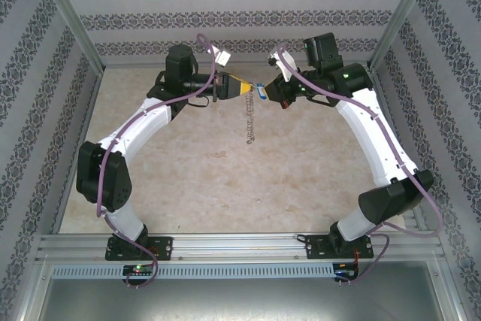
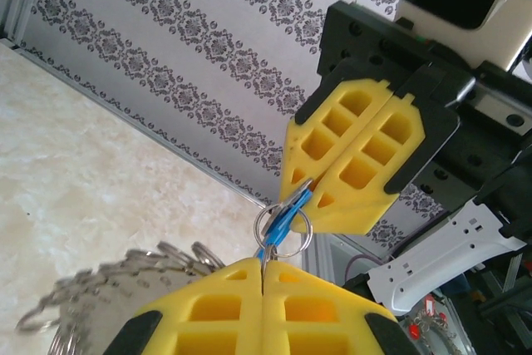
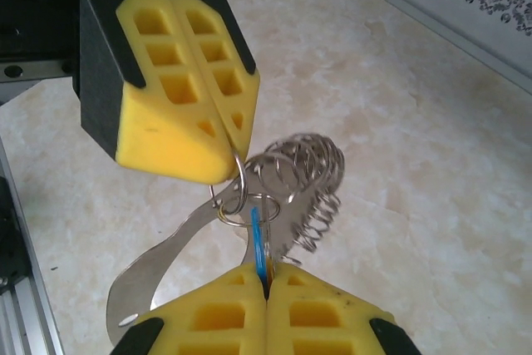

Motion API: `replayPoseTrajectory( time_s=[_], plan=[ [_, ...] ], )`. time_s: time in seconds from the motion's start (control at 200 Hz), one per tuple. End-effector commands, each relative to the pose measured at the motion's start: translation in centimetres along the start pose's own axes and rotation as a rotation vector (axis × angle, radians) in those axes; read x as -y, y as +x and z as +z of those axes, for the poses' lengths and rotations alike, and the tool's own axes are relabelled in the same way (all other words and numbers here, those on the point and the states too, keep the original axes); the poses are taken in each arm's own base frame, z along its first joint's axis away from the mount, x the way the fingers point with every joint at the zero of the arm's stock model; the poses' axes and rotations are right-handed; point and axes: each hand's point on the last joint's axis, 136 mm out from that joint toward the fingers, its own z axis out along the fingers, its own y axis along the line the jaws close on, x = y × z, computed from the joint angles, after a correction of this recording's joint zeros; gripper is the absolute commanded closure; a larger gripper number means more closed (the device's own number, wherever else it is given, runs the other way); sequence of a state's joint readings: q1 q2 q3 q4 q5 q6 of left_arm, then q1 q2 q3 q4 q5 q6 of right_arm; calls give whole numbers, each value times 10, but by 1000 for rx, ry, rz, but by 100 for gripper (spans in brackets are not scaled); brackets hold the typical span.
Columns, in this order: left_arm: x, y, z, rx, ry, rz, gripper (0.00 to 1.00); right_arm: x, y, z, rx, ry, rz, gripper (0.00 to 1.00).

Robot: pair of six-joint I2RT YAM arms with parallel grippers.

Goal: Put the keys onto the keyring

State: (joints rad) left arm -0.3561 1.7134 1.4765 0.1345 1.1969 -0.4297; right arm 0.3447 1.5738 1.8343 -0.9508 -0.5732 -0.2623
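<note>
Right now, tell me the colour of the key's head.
Bright blue. The key shows it best in the left wrist view.

My left arm [image 1: 143, 122] and right arm [image 1: 373, 131] are smooth white shells between chunky black joint housings [image 1: 101, 178], each trailed by a loose purple cable [image 1: 437, 206]. My fingers [image 2: 216, 315] are bright yellow blocks moulded with rectangular pockets, seated in black holders [image 2: 436, 126]. A small green light [image 1: 345, 75] glows on my right wrist.

The table [image 1: 210, 186] has a pale, marble-patterned top
</note>
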Motion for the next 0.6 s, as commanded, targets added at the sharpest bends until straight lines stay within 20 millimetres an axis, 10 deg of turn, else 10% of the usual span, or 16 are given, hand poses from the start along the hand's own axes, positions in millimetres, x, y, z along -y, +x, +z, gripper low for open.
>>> replayPoseTrajectory(
  time_s=[0.0, 0.595],
  plan=[
    [15, -7, -6, 10, 6, 50, 100, 0, -14, -10, 18, 29, -42, 100],
    [13, -6, -5, 4, -8, 53, 100, 18, 6, -8, -83, 125, -59, 100]
  ],
)
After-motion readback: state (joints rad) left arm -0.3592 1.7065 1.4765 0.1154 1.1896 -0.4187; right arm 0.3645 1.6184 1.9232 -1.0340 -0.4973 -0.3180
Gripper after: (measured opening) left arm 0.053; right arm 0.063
